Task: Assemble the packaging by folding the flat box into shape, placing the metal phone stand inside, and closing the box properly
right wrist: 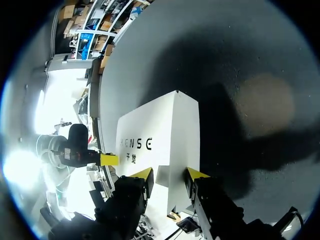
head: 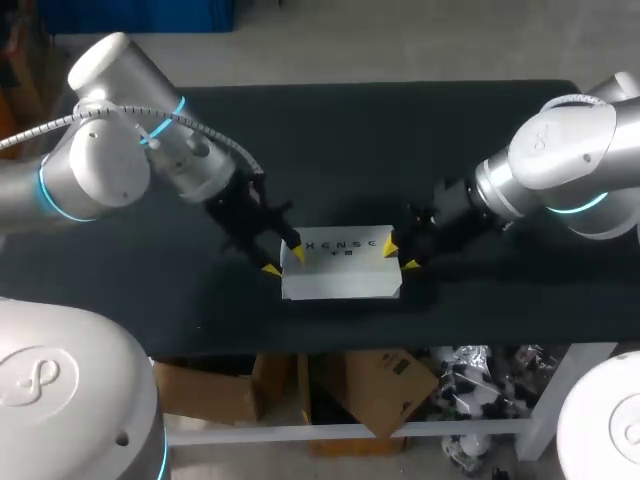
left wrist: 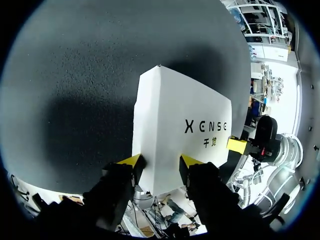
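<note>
On table (head: 350,130), white box (head: 340,275), left tool (head: 284,260), right tool (head: 400,255) clamping ends.

We work in a robotics lab: our left arm (head: 110,150) and right arm (head: 570,160) flank one black table (head: 400,130).

Your white rectangular cardboard box (head: 340,262) looks matt and smooth, paperboard with black print on the top face. The black table top (head: 420,140) beneath it is matt and finely grainy. The left gripper (left wrist: 161,161) has dull yellow plastic-looking fingertips (left wrist: 131,161), and the white arm shells (head: 110,70) are glossy.
</note>
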`<act>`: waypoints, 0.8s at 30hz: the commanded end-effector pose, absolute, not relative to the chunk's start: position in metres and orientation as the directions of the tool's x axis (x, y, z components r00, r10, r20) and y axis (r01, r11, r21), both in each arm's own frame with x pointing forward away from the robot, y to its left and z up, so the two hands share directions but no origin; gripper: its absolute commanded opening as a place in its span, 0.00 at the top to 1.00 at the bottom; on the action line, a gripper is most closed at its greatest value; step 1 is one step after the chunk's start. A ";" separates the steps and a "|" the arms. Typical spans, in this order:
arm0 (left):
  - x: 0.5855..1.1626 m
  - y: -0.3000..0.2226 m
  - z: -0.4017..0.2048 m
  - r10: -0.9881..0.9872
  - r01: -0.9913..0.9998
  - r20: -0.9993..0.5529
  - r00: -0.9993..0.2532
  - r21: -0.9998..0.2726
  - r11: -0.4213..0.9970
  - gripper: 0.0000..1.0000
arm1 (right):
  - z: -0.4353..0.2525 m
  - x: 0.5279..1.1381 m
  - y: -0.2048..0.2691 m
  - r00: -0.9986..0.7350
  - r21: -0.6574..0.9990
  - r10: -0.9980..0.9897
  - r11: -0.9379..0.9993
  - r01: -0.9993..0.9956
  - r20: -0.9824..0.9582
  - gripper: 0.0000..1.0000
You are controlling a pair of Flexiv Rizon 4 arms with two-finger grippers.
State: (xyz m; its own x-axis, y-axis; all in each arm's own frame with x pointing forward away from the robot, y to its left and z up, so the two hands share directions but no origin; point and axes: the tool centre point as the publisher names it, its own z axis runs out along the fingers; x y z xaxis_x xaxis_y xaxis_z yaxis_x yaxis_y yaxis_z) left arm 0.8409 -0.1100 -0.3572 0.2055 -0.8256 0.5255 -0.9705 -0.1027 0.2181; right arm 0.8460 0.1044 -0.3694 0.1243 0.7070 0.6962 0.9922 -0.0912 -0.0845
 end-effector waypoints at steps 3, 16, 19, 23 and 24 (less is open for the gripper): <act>0.847 -0.116 -0.355 -0.828 -0.966 0.521 0.210 0.243 -0.092 0.52 | -0.365 0.847 0.110 0.129 -0.095 0.704 -0.087 0.992 0.699 0.58; 0.852 -0.118 -0.353 -0.829 -0.950 0.500 0.250 0.292 -0.110 0.53 | -0.362 0.850 0.109 0.160 -0.135 0.685 -0.091 0.987 0.710 0.57; 0.852 -0.118 -0.351 -0.829 -0.948 0.498 0.255 0.298 -0.113 0.52 | -0.362 0.852 0.108 0.169 -0.148 0.679 -0.089 0.985 0.714 0.57; 0.852 -0.118 -0.349 -0.828 -0.946 0.495 0.263 0.302 -0.120 0.52 | -0.362 0.855 0.108 0.181 -0.165 0.674 -0.088 0.982 0.716 0.58; 0.852 -0.118 -0.348 -0.828 -0.945 0.495 0.265 0.303 -0.121 0.52 | -0.362 0.856 0.108 0.184 -0.170 0.673 -0.086 0.982 0.717 0.58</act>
